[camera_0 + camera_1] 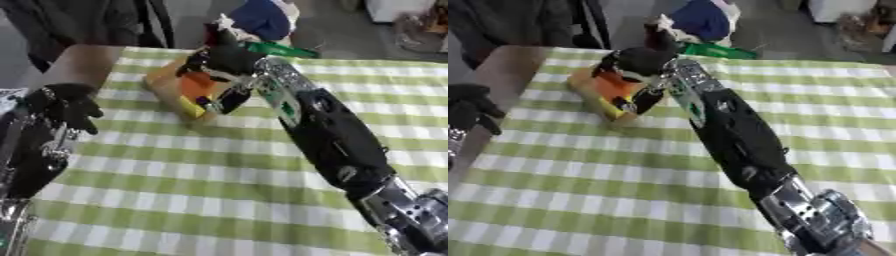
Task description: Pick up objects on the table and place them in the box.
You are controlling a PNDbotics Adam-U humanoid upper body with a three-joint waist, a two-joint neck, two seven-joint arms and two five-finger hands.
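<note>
In the left eye view, the right hand (223, 60) is seen reaching over the box (179, 87) at the far side of the checked desk (201, 190). Whether its fingers are curled on anything cannot be told. Orange and yellow shapes are seen inside the box, so some placing is judged done. A green object (280, 49) lies just beyond.

In the right eye view, the left hand (470, 110) is shown at the left edge, fingers hanging relaxed and apart, holding nothing.

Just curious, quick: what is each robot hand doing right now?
Left hand: idle beside the table, fingers hanging relaxed, holding nothing.
Right hand: over the box; grip cannot be told.
</note>
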